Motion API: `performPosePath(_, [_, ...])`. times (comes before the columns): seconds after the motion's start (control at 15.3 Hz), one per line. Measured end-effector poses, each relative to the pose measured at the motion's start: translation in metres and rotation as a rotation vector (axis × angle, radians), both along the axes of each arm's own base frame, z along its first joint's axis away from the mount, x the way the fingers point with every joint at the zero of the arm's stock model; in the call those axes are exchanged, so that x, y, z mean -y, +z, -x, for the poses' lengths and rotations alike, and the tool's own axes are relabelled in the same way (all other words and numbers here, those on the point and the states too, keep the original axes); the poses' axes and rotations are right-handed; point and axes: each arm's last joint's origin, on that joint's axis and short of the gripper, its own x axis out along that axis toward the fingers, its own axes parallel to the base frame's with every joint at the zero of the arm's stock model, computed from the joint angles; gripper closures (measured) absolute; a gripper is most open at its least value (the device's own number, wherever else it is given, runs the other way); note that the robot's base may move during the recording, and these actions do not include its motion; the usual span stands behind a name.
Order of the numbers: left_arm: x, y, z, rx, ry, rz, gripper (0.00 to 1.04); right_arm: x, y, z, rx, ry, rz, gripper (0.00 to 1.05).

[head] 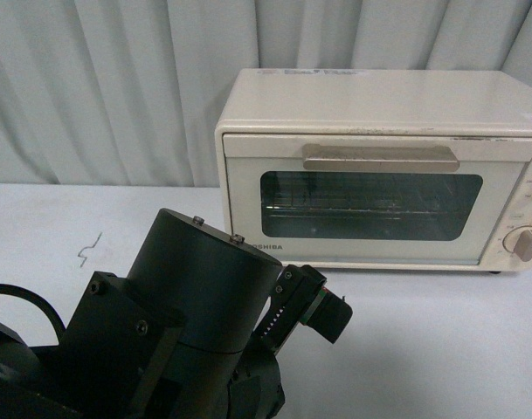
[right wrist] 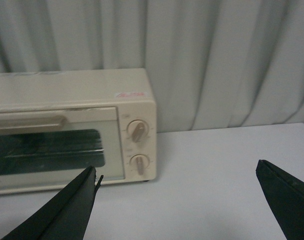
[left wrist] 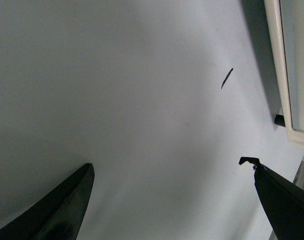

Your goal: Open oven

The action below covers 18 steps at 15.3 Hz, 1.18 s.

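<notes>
1. Skidding is my first worry. The oven point(head: 379, 166) stands free on the table point(head: 423, 332) and looks light. If I pull its handle point(head: 381, 157) straight out instead of down along the door's swing, I judge the whole box could slide or tip toward me with the door shut.
2. Losing the grip comes next. The handle is a flat, shallow bar close against the closed door, and fingertips that catch only its lip could slip off partway down.
3. The knobs point(right wrist: 138, 131) sit right beside the door, so a reach that drifts that way could turn one.
4. My left arm point(head: 196, 297) bulks low in front of the oven. If both arms go in together, they may crowd each other.
5. My left gripper point(left wrist: 167, 165) tilts down at bare table. Its fingers are spread wide and hold nothing. The oven's lower edge lies just outside one fingertip, not between the two.
6. My right gripper point(right wrist: 176, 167) faces the oven's front roughly level, and its fingers are also wide apart and empty. The oven stands well beyond the tips. Most of its door and handle lie past one finger, and the knobs show in the gap.
</notes>
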Motion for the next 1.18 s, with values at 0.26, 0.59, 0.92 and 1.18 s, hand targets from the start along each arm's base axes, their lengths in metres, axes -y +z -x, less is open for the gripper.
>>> performPosePath(0.26, [0.0, 0.0, 0.0, 0.001, 0.002, -0.002, 0.07, -0.003, 0.033, -0.032, 0.066, -0.161, 0.074, 0.06])
performPosePath(0.59, [0.0, 0.0, 0.0, 0.001, 0.002, -0.001, 0.07, -0.031, 0.084, -0.185, -0.068, 0.059, 0.456, 0.17])
performPosePath(0.92, [0.0, 0.0, 0.0, 0.001, 0.002, -0.001, 0.07, -0.041, 0.081, -0.224, -0.158, 0.21, 0.682, 0.7])
performPosePath(1.18, [0.0, 0.0, 0.0, 0.002, 0.002, -0.001, 0.07, -0.049, 0.064, -0.227, -0.248, 0.375, 0.882, 1.02])
